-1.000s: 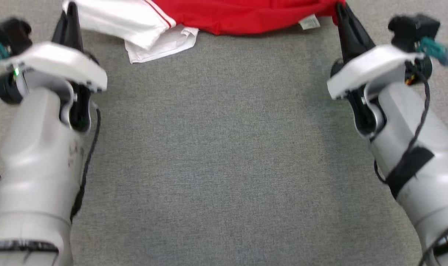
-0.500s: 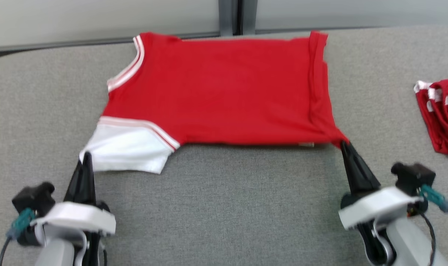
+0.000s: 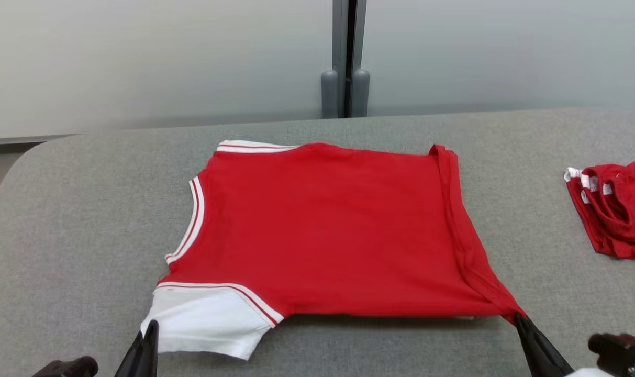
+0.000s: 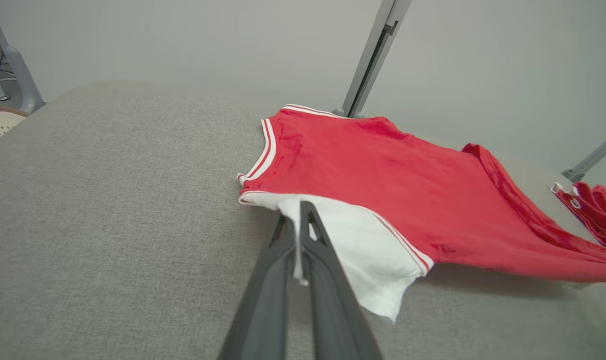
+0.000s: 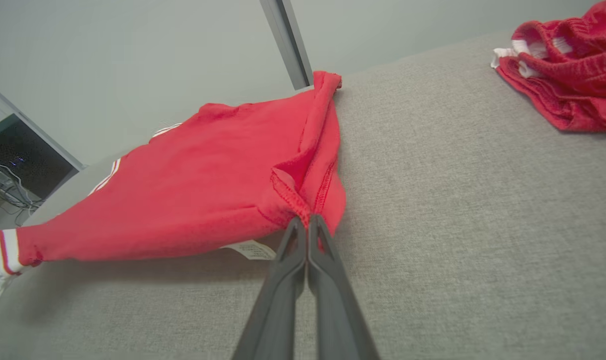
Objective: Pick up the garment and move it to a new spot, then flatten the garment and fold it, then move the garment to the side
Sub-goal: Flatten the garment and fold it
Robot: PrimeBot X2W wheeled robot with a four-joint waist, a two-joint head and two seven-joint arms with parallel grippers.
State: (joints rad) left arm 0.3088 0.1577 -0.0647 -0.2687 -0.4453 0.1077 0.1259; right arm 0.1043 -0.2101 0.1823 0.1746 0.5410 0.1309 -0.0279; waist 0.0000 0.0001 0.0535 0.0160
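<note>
There was one red shirt (image 3: 327,230) (with a single white sleeve showing), one bundle of red clothes (image 3: 615,209) whose pieces could not be counted, two grippers, the left gripper (image 3: 149,330) and the right gripper (image 3: 522,320), one grey table (image 3: 87,209) and one grey post (image 3: 347,57).

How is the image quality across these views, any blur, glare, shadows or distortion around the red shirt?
Head view: even, soft light, no glare, red shirt sharp. Left wrist view: soft shadow under the shirt's lifted near edge; the grey post looks slanted, likely camera tilt and wide-angle lens. Right wrist view: broad shadow beneath the raised hem, no blur.
</note>
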